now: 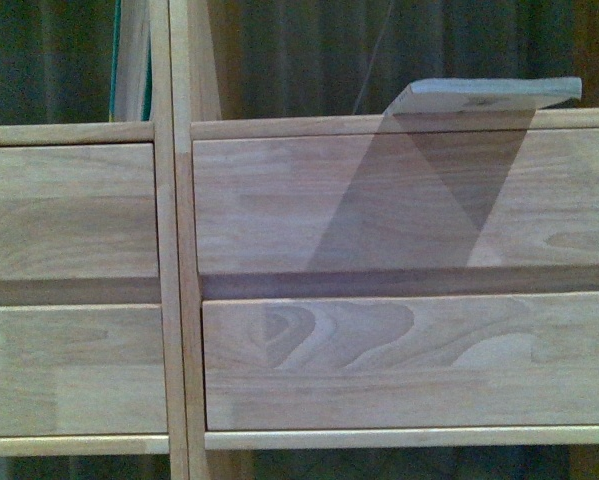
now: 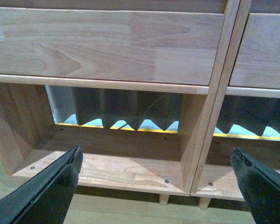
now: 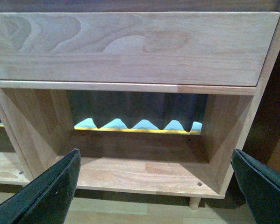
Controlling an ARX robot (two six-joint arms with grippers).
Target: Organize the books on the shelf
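The shelf [image 1: 174, 250] is pale natural wood with a smooth matt finish, finger-jointed strips and looping grain. In the front view its four plain drawer fronts [image 1: 74, 210] are flat rectangles, set two on either side of an upright divider. In the open compartment above the left drawers, a teal-edged book [image 1: 131, 60] stands nearly upright against the divider, its pale page edges facing out. Above the right drawers, a thin pale book [image 1: 489, 95] lies flat on the board. It juts out past the front edge and throws a slanted shadow over the upper drawer front. Behind the compartments hangs a dark pleated curtain [image 1: 299, 50]. Neither arm shows in the front view, and neither book shows in the wrist views. The wrist views look lower, at the wide open-backed bottom compartments, the screw heads in their boards, the short round legs [image 2: 164, 199] and the pale floor [image 2: 107, 210]. The left pincer [image 2: 156, 153] is held low in front of the left bottom compartment. Its two black tapered fingers [image 2: 51, 186] are spread wide with nothing between them. The right pincer [image 3: 156, 154] faces the right bottom compartment in the same low pose, its jaws also wide apart and holding nothing.
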